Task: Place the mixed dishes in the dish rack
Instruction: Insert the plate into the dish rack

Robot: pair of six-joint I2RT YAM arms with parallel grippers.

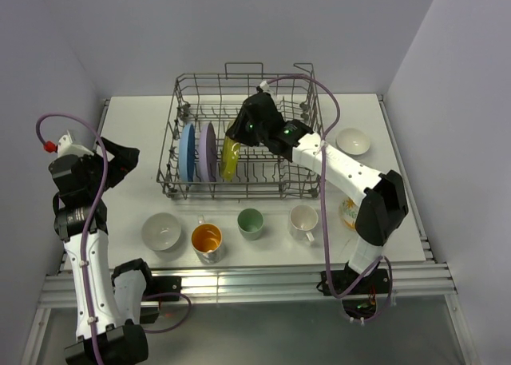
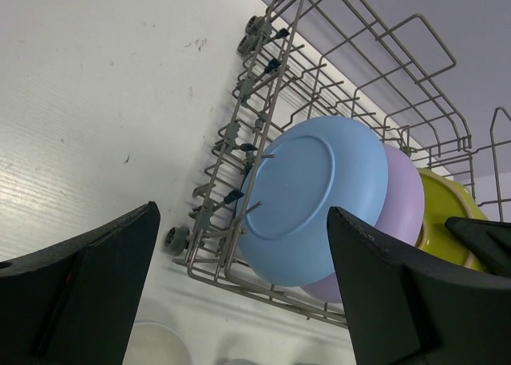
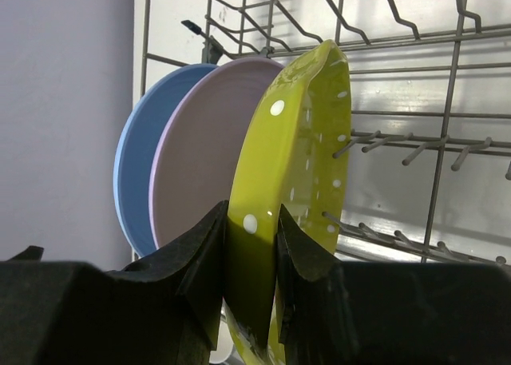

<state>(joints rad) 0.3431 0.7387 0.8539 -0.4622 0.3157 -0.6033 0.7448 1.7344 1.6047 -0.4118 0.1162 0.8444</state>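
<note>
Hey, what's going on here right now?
The right gripper is shut on the yellow-green plate, which stands on edge in the dish rack next to the lavender plate and blue plate. The left gripper hangs open and empty to the rack's left. On the table in front of the rack sit a white bowl, an orange-inside cup, a pale green cup and a white mug.
</note>
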